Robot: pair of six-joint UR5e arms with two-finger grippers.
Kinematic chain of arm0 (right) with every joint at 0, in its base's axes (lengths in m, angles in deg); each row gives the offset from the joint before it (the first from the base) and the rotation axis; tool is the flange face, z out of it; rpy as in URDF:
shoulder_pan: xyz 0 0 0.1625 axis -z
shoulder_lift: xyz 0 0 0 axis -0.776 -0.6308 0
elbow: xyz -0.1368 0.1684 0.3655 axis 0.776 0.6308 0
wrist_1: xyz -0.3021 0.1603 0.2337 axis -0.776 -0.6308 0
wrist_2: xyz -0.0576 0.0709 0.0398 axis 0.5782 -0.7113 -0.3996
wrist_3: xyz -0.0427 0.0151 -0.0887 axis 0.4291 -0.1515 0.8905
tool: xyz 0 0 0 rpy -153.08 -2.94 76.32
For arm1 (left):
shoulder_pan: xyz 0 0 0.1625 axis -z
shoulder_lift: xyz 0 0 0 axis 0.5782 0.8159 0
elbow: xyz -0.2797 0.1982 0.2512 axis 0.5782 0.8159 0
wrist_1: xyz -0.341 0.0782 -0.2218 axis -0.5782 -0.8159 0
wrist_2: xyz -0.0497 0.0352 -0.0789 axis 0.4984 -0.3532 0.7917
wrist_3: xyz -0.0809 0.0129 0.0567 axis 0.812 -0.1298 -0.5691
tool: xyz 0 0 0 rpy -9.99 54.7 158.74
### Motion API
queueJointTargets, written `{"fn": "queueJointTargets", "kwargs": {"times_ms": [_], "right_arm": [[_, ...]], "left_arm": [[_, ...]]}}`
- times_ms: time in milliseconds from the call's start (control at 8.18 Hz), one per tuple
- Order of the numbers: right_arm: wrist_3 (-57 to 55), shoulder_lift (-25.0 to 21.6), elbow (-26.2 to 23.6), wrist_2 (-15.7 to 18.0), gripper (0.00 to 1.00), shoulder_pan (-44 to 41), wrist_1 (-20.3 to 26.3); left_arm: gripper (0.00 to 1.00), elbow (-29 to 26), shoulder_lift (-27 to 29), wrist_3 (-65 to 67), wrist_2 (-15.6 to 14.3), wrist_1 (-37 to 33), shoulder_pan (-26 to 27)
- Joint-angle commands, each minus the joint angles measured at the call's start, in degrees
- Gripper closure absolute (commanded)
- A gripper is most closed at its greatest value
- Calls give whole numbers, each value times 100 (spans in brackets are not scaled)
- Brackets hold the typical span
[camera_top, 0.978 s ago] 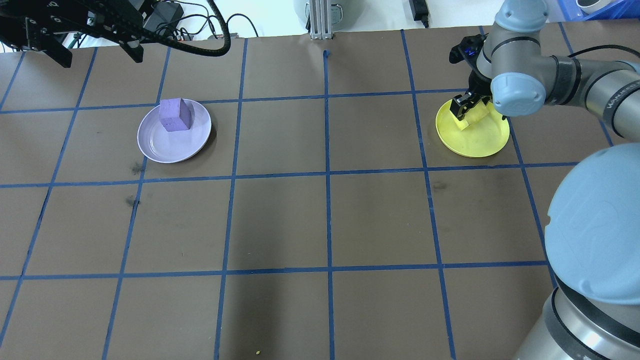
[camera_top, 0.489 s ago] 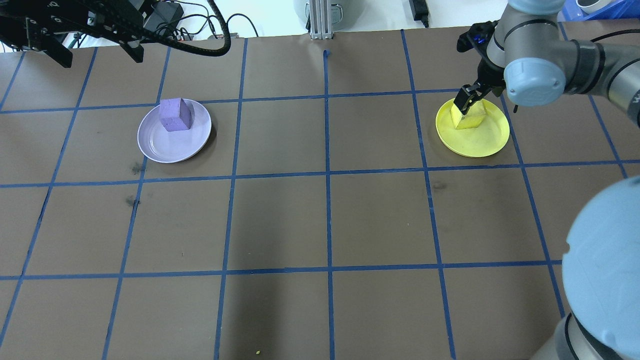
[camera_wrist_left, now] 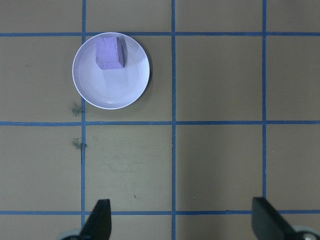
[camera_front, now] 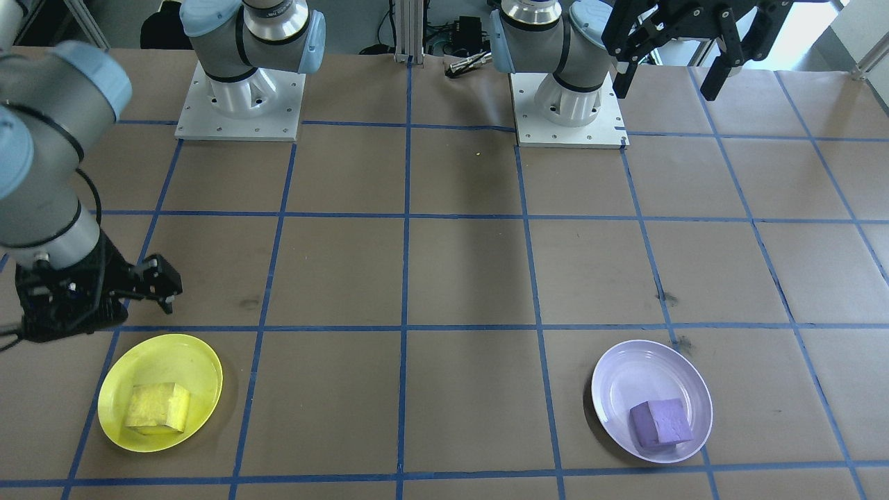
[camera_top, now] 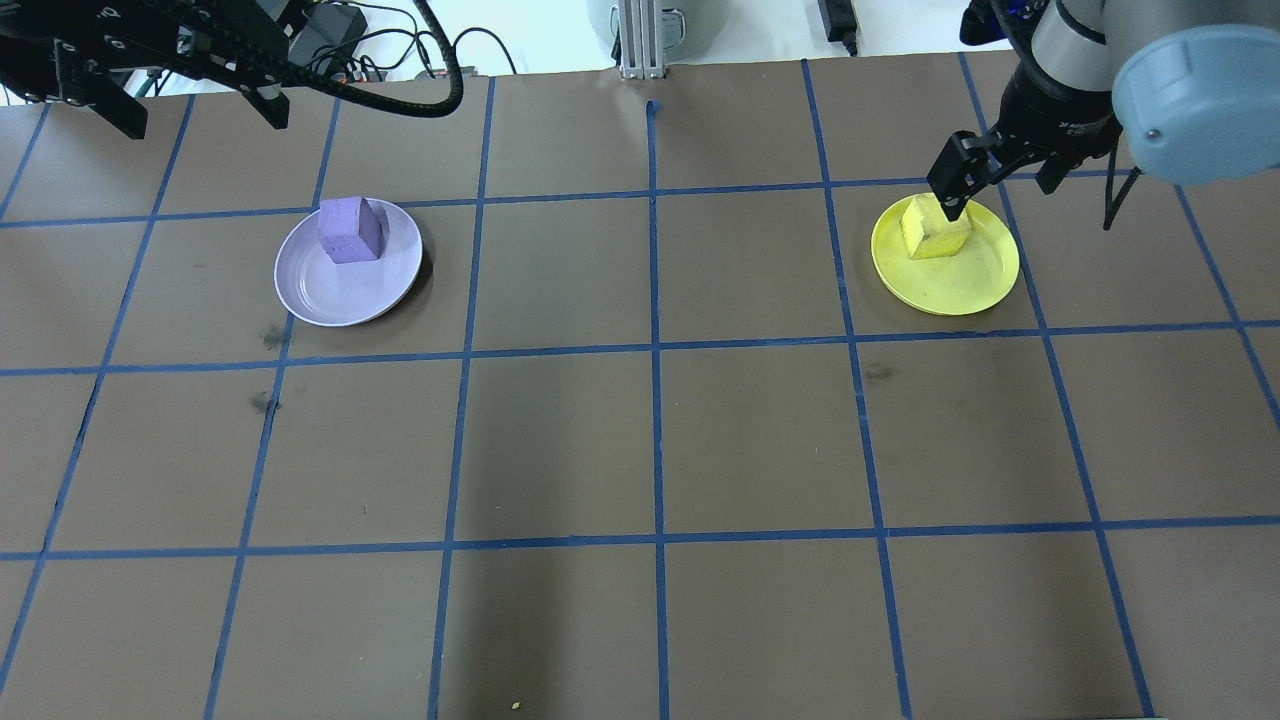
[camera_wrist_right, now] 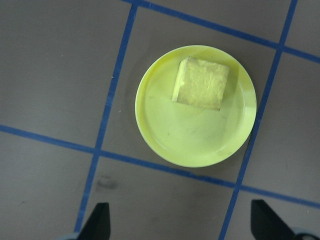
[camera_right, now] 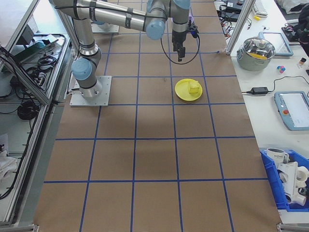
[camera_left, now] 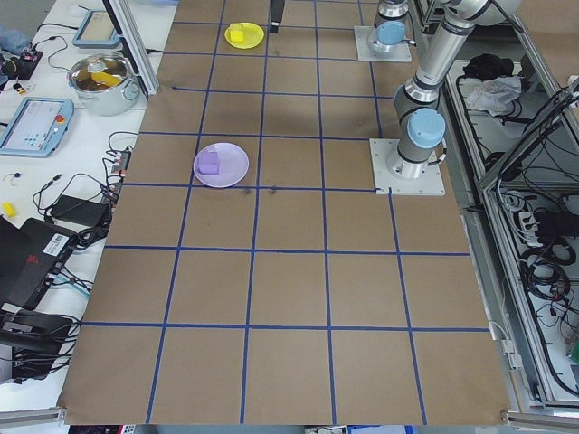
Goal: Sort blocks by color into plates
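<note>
The yellow block (camera_top: 935, 238) lies in the yellow plate (camera_top: 955, 285), toward its far rim; the right wrist view shows the same block (camera_wrist_right: 201, 83) and plate (camera_wrist_right: 195, 140) from straight above. My right gripper (camera_top: 1000, 178) hangs above the plate's near edge, open and holding nothing, well clear of the block. The purple block (camera_top: 350, 232) rests in the lavender plate (camera_top: 340, 295), also seen in the left wrist view as block (camera_wrist_left: 108, 52) and plate (camera_wrist_left: 115, 90). My left gripper (camera_top: 185, 100) is high at the far left, open and empty.
Brown paper with a blue tape grid covers the table (camera_top: 650, 440). Both arm bases (camera_front: 239, 104) stand at the robot's edge. Cables, a pot (camera_left: 104, 77) and tablets lie beyond the far edge.
My right gripper has risen off the yellow block and drifted back toward me, leaving the block in the yellow plate. The left arm and purple block have not moved.
</note>
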Motion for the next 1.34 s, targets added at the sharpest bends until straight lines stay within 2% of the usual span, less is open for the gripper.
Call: {"fn": "queueJointTargets", "kwargs": {"times_ms": [0, 122, 244, 1222], "right_arm": [[-848, -994, -25, -6, 0, -558, 973], [-848, -1117, -25, -127, 0, -612, 1182], [-866, -1188, -25, -459, 0, -621, 1245], [-857, -1128, -25, -471, 0, -622, 1237]], "left_arm": [[0, 62, -32, 0, 5, 5, 3], [0, 62, -32, 0, -4, 5, -6], [0, 62, -32, 0, -4, 5, -6], [0, 185, -41, -88, 22, 101, -15]]}}
